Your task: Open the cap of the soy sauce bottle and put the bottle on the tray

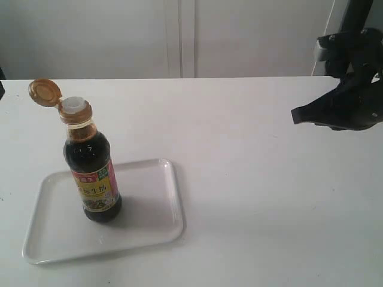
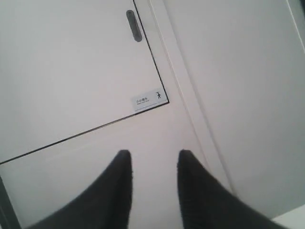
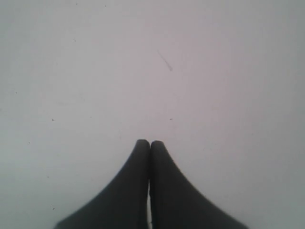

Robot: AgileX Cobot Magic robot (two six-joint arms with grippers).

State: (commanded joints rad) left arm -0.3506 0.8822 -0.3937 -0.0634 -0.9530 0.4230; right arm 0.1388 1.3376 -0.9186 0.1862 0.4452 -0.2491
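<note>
Jaws clear; soy sauce bottle (image 1: pixel 93 161) upright on tray (image 1: pixel 157 230).

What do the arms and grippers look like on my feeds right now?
Both grippers are matte black. The left gripper shows two tapered fingers with rounded tips. The right gripper has the same dark, tapered fingers. In the exterior view the right arm is black and bulky, with a pale grey part near its upper joint. A small white marking shows on the right gripper, but no cables can be made out.

Left claw (image 2: pixel 153 164) holds its fingers parted, while right claw (image 3: pixel 150 145) is pressed closed.
</note>
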